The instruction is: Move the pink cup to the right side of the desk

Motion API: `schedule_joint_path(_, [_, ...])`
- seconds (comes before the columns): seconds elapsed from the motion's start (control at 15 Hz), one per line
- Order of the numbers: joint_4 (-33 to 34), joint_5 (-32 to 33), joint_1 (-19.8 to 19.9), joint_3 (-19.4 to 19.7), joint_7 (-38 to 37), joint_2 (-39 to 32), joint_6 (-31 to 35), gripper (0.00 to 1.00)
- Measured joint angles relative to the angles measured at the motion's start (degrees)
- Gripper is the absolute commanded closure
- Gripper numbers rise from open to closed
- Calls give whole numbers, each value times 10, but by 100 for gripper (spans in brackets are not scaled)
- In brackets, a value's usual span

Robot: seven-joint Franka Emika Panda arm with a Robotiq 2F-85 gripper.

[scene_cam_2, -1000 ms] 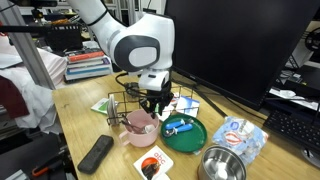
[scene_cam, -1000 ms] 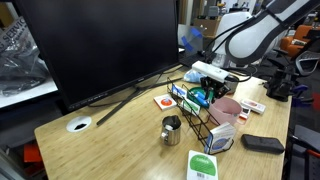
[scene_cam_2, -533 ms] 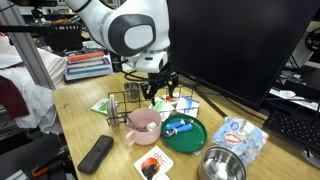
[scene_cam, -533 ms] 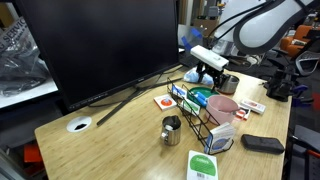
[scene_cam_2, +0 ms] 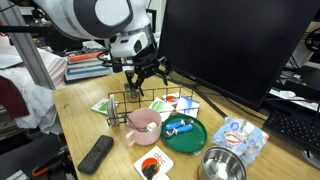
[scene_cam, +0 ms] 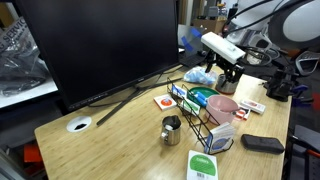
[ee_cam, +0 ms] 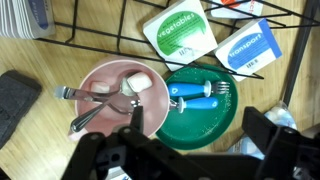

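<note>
**Gripper up high with nothing in it**

Gripper first: its two fingers are spread wide and empty, hanging above the pink cup and green plate. Straight below in the wrist view sits our target, the large pale-pink plastic cup. It is upright on the light bamboo-coloured desk, close against the rack and right beside the round green plate.

What worries us? The cup carries loose metal cutlery, so any tilt on the lift could send it clattering out. The bowl is wide, so we judge a pinch on the rim is the only hold, and a shallow bite may slip. Coming down off line could also catch a finger on the rack wires or shove the plate.

The count:
- One pink cup, with what look like two metal pieces and two pale lumps inside.
- One green plate, with seemingly two blue-handled utensils.
- One small shiny steel pitcher.
- One steel bowl.
- One rack.
</note>
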State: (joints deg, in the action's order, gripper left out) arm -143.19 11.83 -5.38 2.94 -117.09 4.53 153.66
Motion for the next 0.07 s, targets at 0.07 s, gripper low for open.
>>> schedule_joint_path(0.07, [-1, 0, 1, 0, 0, 0, 2, 0])
